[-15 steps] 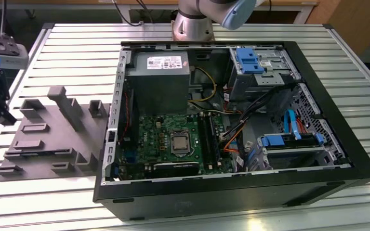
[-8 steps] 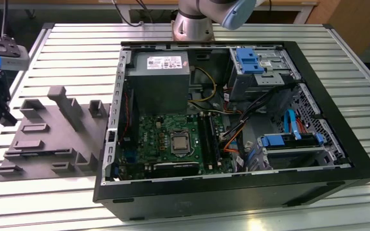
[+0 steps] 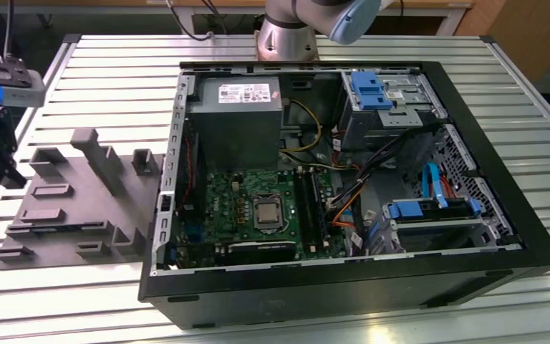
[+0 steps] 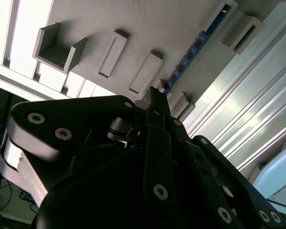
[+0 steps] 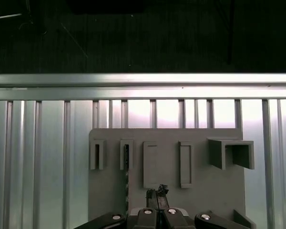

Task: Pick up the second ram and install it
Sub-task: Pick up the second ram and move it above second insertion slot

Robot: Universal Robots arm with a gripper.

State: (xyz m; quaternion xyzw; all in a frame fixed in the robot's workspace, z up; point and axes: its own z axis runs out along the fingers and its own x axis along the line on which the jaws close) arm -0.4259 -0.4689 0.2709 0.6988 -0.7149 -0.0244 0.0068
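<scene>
The second ram (image 5: 126, 176) is a thin dark stick standing on edge in a slot of the grey holder block (image 5: 200, 191). In the second wrist view it shows as a dark strip with blue glints (image 4: 183, 69) running across the block. My gripper (image 5: 156, 193) hangs above the block, a short way beside the stick and not touching it, with its black fingertips (image 4: 153, 95) pressed together and nothing between them. In the exterior view the gripper (image 3: 6, 175) is at the far left edge, over the holder block (image 3: 74, 208). The memory slots (image 3: 309, 204) lie beside the processor on the green motherboard.
The open black computer case (image 3: 351, 287) lies on the slatted aluminium table (image 3: 112, 72), with a power supply (image 3: 237, 115), drive cages and loose orange and blue cables (image 3: 346, 208) inside. The arm's base (image 3: 285, 36) stands behind the case. The table edge (image 5: 143, 78) runs just beyond the block.
</scene>
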